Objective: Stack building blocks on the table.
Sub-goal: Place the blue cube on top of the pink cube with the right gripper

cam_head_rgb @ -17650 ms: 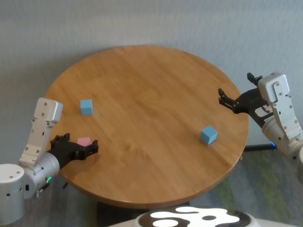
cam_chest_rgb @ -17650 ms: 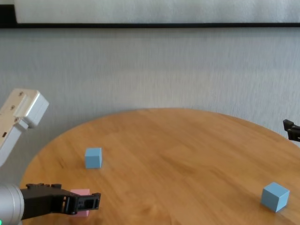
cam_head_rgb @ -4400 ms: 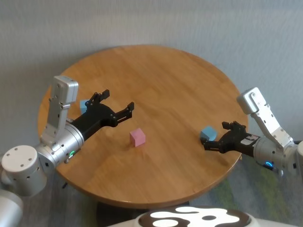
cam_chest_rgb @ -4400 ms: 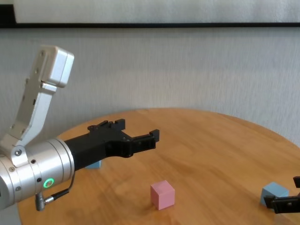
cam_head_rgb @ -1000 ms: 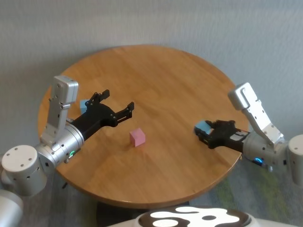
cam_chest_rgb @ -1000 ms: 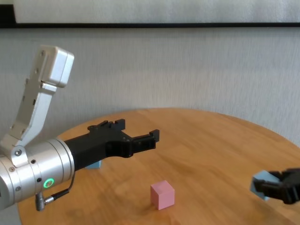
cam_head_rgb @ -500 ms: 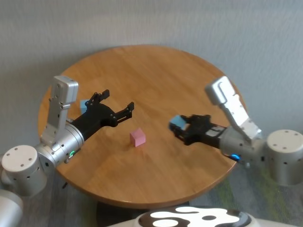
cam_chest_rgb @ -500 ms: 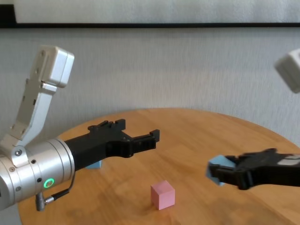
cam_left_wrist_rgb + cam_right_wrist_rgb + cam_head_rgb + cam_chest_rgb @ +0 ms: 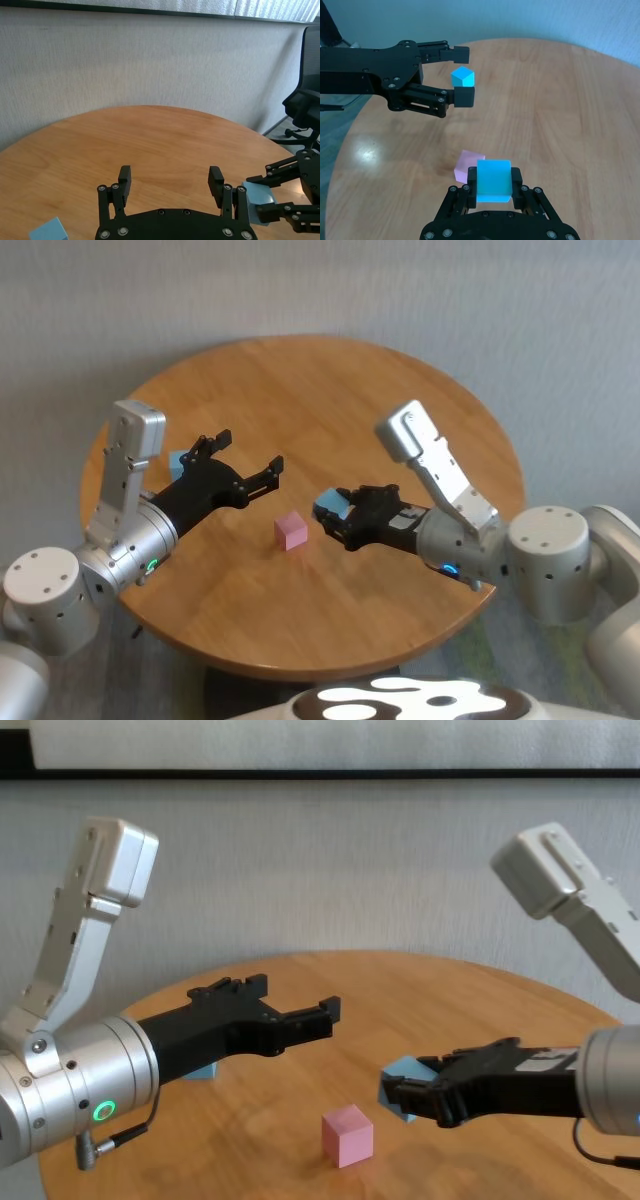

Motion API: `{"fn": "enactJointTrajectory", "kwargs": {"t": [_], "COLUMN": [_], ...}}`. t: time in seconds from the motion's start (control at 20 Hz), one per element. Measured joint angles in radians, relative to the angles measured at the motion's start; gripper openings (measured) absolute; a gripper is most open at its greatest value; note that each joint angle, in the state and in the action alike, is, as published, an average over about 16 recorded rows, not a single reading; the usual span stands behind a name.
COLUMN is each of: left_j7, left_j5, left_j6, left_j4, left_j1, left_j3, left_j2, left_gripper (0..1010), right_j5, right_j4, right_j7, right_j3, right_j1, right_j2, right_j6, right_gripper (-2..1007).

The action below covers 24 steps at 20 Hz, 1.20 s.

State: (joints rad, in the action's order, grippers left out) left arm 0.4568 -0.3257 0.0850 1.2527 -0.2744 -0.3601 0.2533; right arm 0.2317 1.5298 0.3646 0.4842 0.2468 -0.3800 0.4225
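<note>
The right gripper (image 9: 335,512) is clamped on a light blue block (image 9: 329,504), carried clear of the table (image 9: 330,390). The pink block (image 9: 291,530) sits on the wood just beyond the fingertips, at about eight o'clock from the held cube in the head view and lower than it, with a small gap between them. In the right wrist view the pink block (image 9: 468,167) peeks out from behind the held cube (image 9: 494,180), its right edge covered, so how squarely the two line up is hard to judge. The left gripper (image 9: 245,469) hovers with its fingers spread wide and nothing between them, at ten o'clock of the pink block. The second blue block (image 9: 178,460) lies behind the left arm, half hidden.
</note>
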Motion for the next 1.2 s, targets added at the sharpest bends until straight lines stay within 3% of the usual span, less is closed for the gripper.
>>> {"fn": "enactJointTrajectory", "kwargs": {"t": [0.6,1.2], "left_j7": [0.000,0.000], "left_j5": [0.000,0.000], "left_j6": [0.000,0.000], "left_j4": [0.000,0.000], "left_j1": [0.000,0.000], "left_j3": [0.000,0.000], "left_j2": [0.000,0.000], "left_gripper": [1000,1000], "right_j5": [-0.067,-0.109], "right_j4": [-0.041,-0.068], "right_j7": [-0.012,-0.016], "right_j3": [0.041,0.049], "right_j1": [0.037,0.047], "right_j2": [0.066,0.107], "right_j6": [0.020,0.033], "right_gripper": [357,357]}}
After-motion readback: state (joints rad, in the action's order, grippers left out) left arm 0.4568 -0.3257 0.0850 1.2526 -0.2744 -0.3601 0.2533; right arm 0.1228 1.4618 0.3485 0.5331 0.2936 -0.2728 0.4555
